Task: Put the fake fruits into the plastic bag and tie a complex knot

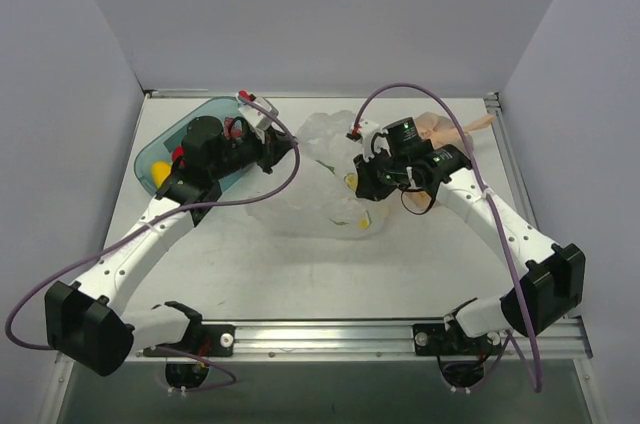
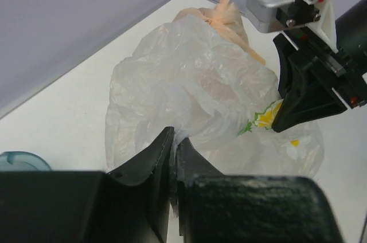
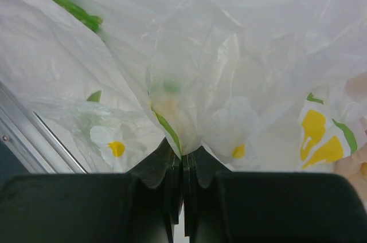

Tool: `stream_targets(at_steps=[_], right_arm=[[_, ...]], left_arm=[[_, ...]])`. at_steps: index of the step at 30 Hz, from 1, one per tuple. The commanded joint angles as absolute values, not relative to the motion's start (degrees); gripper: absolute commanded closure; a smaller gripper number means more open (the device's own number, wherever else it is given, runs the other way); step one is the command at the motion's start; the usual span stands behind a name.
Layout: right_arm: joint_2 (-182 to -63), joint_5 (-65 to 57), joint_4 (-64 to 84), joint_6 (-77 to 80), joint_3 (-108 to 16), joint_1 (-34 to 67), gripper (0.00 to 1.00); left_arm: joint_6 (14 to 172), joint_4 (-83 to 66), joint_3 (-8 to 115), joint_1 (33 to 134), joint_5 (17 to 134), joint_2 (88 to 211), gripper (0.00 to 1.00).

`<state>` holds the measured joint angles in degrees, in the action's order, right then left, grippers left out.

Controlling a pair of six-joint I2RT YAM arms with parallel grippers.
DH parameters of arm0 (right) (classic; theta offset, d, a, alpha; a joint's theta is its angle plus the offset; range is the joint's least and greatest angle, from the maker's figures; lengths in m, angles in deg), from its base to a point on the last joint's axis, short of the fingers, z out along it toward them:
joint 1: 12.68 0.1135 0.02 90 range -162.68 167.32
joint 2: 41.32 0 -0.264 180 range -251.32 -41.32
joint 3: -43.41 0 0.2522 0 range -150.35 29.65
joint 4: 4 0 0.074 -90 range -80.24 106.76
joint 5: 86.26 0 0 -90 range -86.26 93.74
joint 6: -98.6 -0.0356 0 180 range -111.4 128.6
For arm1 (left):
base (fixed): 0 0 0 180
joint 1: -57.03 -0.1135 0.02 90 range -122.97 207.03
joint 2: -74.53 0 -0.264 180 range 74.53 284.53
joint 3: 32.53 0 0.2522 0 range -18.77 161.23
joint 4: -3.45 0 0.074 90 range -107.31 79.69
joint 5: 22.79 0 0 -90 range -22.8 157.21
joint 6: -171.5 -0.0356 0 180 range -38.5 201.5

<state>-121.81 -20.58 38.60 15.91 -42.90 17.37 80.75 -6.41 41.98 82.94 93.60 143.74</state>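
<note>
Down at the near edge of the table (image 1: pixel 300 284), the two arms are bolted by a metal rail (image 1: pixel 330 336), and both lean in over the middle. The left arm (image 1: pixel 140 244) rises from its base, bends at the elbow and stretches rightward. The right arm (image 1: pixel 500 224) mirrors it, stretching left. Their pincers meet at the plastic bag (image 1: pixel 300 179), which hangs crumpled between them.

The left pincer (image 2: pixel 174 140) is closed, with a fold of the bag's film pinched between its tips. The right pincer (image 3: pixel 183 157) is likewise clamped tight on a gathered pleat of the same bag. It faces the left one across the bag, near it but apart. The film is thin and nearly clear, printed with white flowers with yellow hearts and green leaves. I can read no words on it.

Behind the left pincer, partly under its wrist, sits a teal tray (image 1: pixel 205 114) with a yellow fruit (image 1: pixel 158 172) in it. Just beyond the right pincer lies an orange bag (image 1: pixel 440 129), tied, its tail pointing away from the pincer. The table is white, and plain pale lilac walls (image 1: pixel 300 14) close it in at the back and both sides.
</note>
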Motion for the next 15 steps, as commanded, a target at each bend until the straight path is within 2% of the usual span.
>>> stream_targets(at_steps=[1,2,4,5,7,10,14,15], right_arm=[[-122.2,-16.7,49.1,18.4,-44.3,16.5,1.0],[-122.3,-16.8,49.2,18.4,-44.9,16.5,1.0],[-122.7,-17.0,49.7,17.3,-45.4,16.3,1.0],[-123.0,-17.1,49.6,16.7,-45.7,15.9,1.0],[-123.7,-18.1,49.6,15.5,-46.3,15.2,1.0],[-123.9,-19.6,49.5,12.7,-46.8,13.6,1.0],[-123.9,-22.5,49.5,10.1,-47.5,11.6,1.0],[-123.9,-22.7,49.5,9.5,-47.7,11.3,1.0]], left_arm=[[88.1,0.9,47.8,80.6,92.2,143.8,0.83],[88.7,0.5,48.2,80.3,93.1,144.1,0.63],[90.9,0.1,48.3,78.8,94.1,143.8,0.45],[91.7,-0.5,48.6,78.3,94.1,143.5,0.32],[92.5,-4.8,49.5,76.8,94.3,142.7,0.17],[94.0,-13.7,51.1,70.4,96.5,141.2,0.03],[87.9,-26.4,53.0,60.0,100.3,140.9,0.02],[85.5,-34.2,54.0,57.5,99.3,141.4,0.03]])
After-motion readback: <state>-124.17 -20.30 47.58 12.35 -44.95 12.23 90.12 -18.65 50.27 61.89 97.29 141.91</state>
